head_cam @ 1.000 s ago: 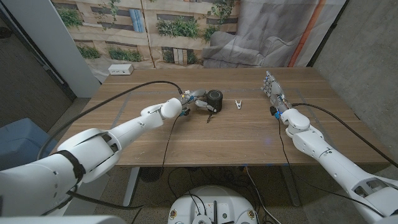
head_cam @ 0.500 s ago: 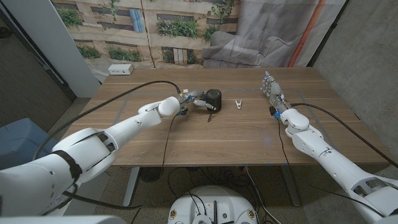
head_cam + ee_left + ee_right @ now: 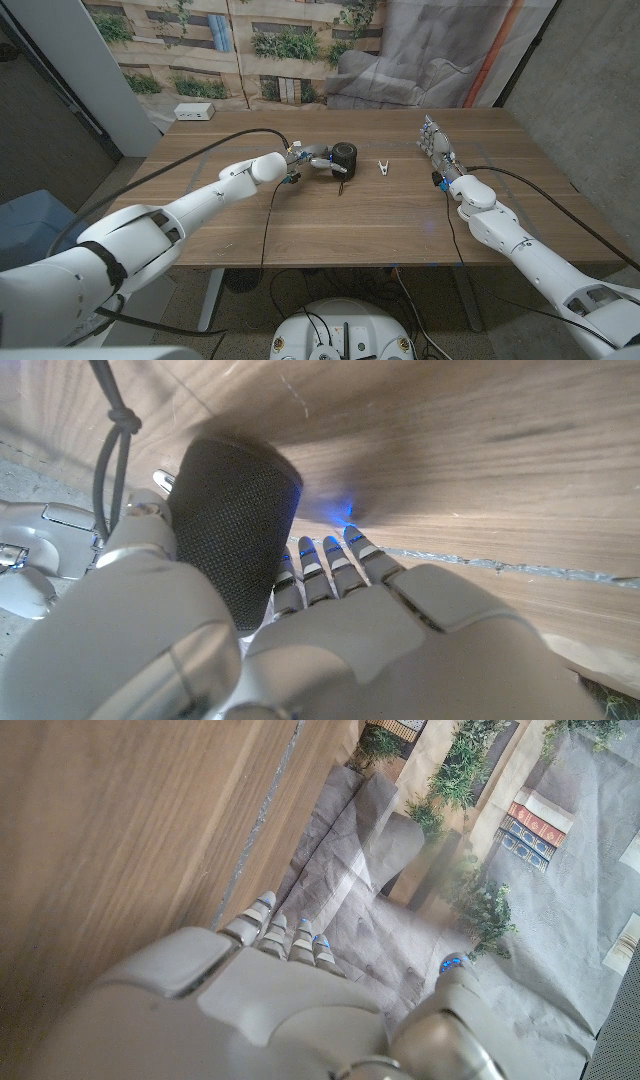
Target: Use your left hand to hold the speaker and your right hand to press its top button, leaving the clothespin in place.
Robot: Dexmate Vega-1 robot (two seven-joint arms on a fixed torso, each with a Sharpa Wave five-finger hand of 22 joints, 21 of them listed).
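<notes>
Speaker (image 3: 345,158): gripped by the left hand (image 3: 318,161).
Clothespin (image 3: 382,167): lies beside it.
Right hand (image 3: 437,146): fingers spread, holding nothing.

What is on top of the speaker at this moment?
Nothing rests on the speaker; its dark top is uncovered. The left hand is at its side, the right hand apart. The button itself is too small to tell.

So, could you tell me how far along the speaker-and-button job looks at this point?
Done: the left hand has reached the speaker, its fingers around the mesh body in the left wrist view. In hand: securing that hold. Left: the press itself; the right hand stands apart near the table's right side, fingers extended, holding nothing. The clothespin lies untouched beside the speaker.
</notes>
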